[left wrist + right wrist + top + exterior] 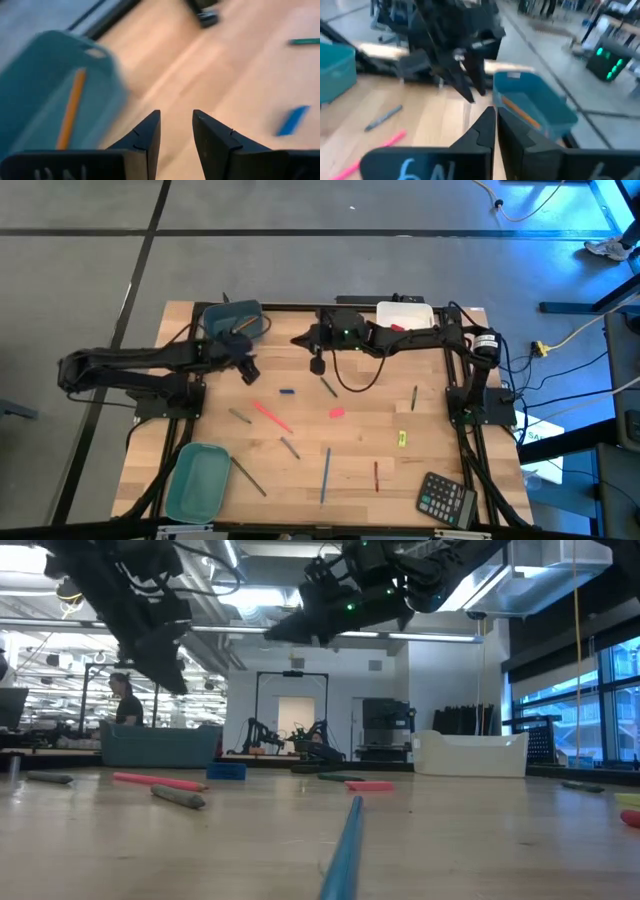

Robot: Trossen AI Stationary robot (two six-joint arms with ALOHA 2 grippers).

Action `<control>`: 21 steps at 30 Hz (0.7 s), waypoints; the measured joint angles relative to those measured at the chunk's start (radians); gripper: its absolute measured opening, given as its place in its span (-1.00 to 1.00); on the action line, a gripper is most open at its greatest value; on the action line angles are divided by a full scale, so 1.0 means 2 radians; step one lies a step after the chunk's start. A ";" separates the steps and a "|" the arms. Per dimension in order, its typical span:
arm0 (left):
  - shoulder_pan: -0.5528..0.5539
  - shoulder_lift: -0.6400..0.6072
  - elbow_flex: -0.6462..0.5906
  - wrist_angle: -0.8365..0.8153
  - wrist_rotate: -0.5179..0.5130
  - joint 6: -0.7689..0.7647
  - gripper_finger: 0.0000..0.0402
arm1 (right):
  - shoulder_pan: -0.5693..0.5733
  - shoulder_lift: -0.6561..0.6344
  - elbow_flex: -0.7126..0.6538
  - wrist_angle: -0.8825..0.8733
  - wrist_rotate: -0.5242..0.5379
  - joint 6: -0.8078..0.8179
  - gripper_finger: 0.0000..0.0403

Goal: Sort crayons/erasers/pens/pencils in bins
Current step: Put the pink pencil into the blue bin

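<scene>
While left pincer (248, 370) gapes empty, right (316, 365) closed.

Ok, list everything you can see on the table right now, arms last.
bins: 3; blue-grey back left, white back right, teal front left
orange pencil: 1, in blue-grey bin
pink-red pencil: 1, centre left
blue pencil: 1, front centre
grey pens: 5, scattered
dark red pen: 1, front centre
red eraser: 1, in or against white bin
pink eraser: 1, centre
small blue item: 1, centre
yellow item: 1, right
calculator: 1, black, front right
left gripper: fingers open, empty, beside blue-grey bin
right gripper: fingers shut, back centre
</scene>
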 joint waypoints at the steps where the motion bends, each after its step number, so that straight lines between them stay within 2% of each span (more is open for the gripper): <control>1: -0.008 0.003 -0.011 0.021 0.003 0.000 -0.48 | 0.000 0.000 0.000 -0.016 0.000 -0.001 -0.87; 5: -0.032 0.011 -0.047 0.097 0.012 -0.014 -0.48 | 0.002 0.000 0.000 -0.083 0.000 0.001 -0.73; 9: -0.062 0.019 -0.063 0.134 0.016 -0.051 -0.48 | 0.008 0.000 0.000 -0.160 0.005 0.003 -0.52; 14: -0.104 0.043 -0.064 0.189 0.011 -0.063 -0.48 | 0.021 0.000 0.000 -0.231 0.065 0.009 -0.32; 18: -0.130 0.077 -0.064 0.255 0.009 -0.030 -0.48 | 0.035 -0.002 -0.013 -0.244 0.079 0.016 -0.27; 21: -0.143 0.105 -0.064 0.291 0.009 -0.013 -0.48 | 0.051 -0.018 -0.052 -0.215 0.079 0.025 -0.29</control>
